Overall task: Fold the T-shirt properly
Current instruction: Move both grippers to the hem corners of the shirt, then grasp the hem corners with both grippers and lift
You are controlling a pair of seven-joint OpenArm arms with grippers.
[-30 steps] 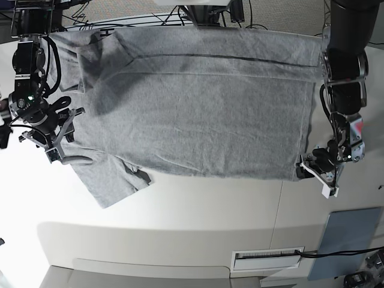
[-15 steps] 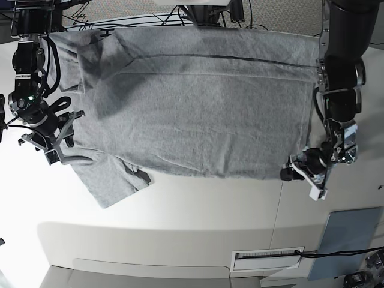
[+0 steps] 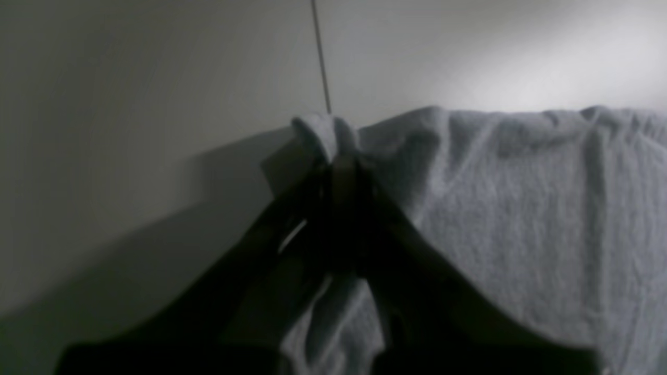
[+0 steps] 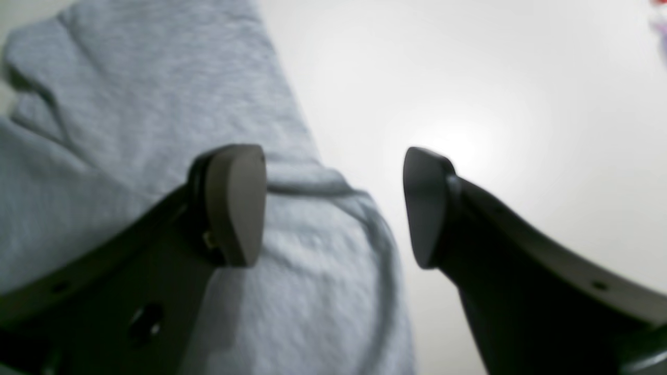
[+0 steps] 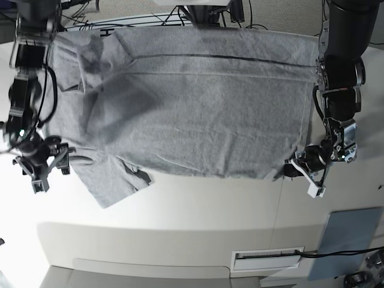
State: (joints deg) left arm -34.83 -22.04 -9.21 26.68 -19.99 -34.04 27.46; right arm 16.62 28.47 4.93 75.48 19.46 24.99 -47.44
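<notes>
Although the shirt (image 5: 198, 102) lies spread nearly flat across the desk (image 5: 198, 210), reaching the far edge, its far side is already folded in over the body, so the task is under way. One sleeve (image 5: 111, 180) sticks out toward the near side at the base view's left, and the folded layer's edge runs in a dark line along the far part of the cloth. At the hem corner (image 3: 325, 133) on the base view's right, the left fingers (image 5: 292, 170) are pinched tight on a small bunch of fabric, as the left wrist view shows. The right fingers (image 4: 333, 208) stand wide apart over the sleeve's edge, one above the cloth and the other above bare desk, gripping nothing. My reading: one corner is secured and the sleeve side is not yet grasped. Left to do: that second grasp, then the near side's fold and the remaining folds.
</notes>
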